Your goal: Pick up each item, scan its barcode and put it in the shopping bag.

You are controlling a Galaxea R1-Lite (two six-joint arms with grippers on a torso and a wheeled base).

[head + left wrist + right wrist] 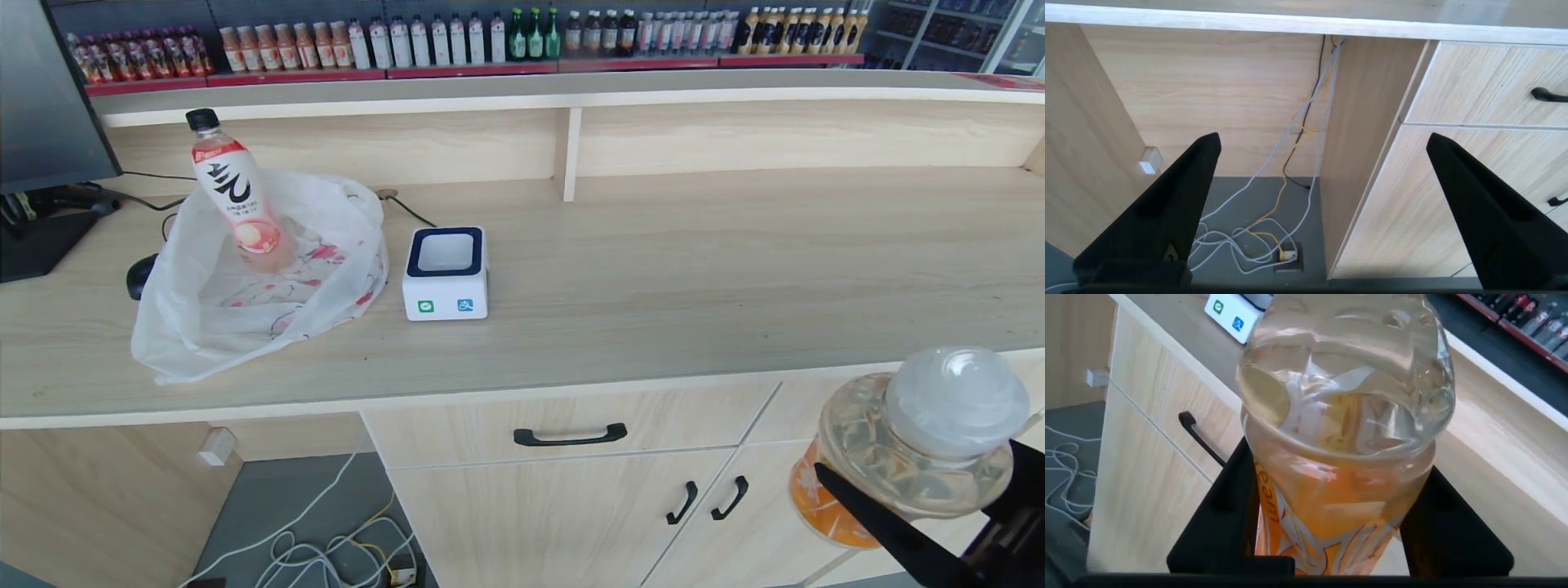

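Your right pincer pinches an orange-labelled drink bottle at four o'clock from the scanner, out past the table's front edge. Your left pincer is spread wide, low before the cabinet. The shopping bag lies just at the scanner's nine o'clock, with a pink-labelled bottle standing inside.

Matt, smooth, pale wood grain on the table. Thin, crinkled, translucent plastic for the bag. Clear glossy plastic for the pink bottle and orange bottle. Smooth white plastic on the scanner. Matt black right claw.
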